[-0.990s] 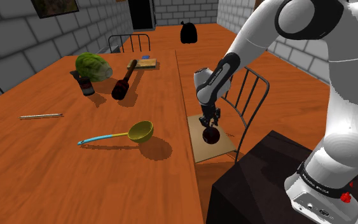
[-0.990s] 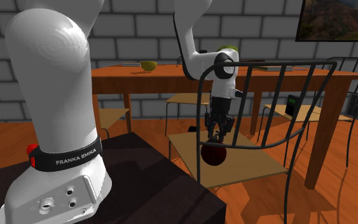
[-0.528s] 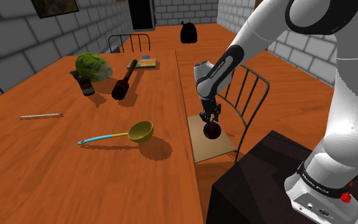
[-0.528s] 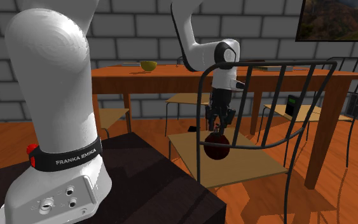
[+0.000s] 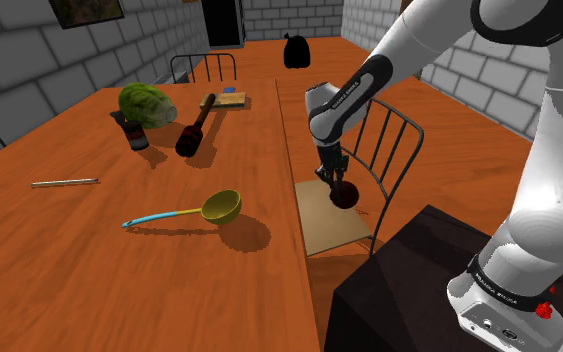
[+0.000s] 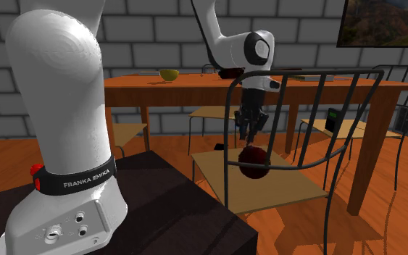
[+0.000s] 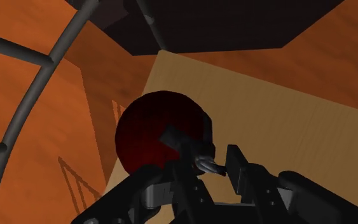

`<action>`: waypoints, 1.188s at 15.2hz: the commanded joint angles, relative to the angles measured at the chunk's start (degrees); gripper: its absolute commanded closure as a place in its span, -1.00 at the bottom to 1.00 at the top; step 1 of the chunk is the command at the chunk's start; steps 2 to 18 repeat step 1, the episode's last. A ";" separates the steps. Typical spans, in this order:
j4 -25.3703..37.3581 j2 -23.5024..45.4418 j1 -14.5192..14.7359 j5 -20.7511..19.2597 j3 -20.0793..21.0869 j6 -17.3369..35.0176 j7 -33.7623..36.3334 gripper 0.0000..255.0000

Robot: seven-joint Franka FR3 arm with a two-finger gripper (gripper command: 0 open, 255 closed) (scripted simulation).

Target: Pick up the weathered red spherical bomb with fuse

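Note:
The bomb [image 5: 345,194] is a dark red sphere with a short fuse stub on top. It hangs just above the tan seat [image 5: 321,231] of a metal-backed chair, between the table edge and the chair back. My black gripper [image 5: 335,179] points down onto it and is shut on the fuse end. In the second exterior view the bomb [image 6: 254,161] dangles below the gripper [image 6: 251,138], off the seat [image 6: 282,190]. The wrist view has the fingers [image 7: 241,172] clasping the stub against the sphere [image 7: 152,137].
The chair's curved metal back [image 5: 390,150] stands close behind the bomb. On the wooden table [image 5: 89,250] lie a yellow-green ladle [image 5: 220,207], a dark bottle [image 5: 190,131], a green cabbage [image 5: 146,102] and a thin stick [image 5: 64,182]. My black stand [image 5: 419,290] is at the lower right.
The gripper has risen with the bomb in it. The bomb has come up off the chair seat and shifted a little toward the chair back.

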 commanded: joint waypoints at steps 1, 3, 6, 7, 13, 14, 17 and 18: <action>0.18 -0.33 -0.03 0.06 0.00 -0.50 -0.11 1.00; 0.18 -0.33 -0.03 0.06 0.00 -0.50 -0.11 1.00; 0.18 -0.33 -0.03 0.06 0.00 -0.50 -0.11 1.00; 0.18 -0.33 -0.03 0.06 0.00 -0.50 -0.11 1.00; 0.18 -0.33 -0.03 0.06 0.00 -0.50 -0.11 1.00; 0.18 -0.33 -0.03 0.06 0.00 -0.50 -0.11 1.00; 0.18 -0.33 -0.03 0.06 0.00 -0.50 -0.11 1.00; 0.18 -0.33 -0.03 0.06 0.00 -0.50 -0.11 1.00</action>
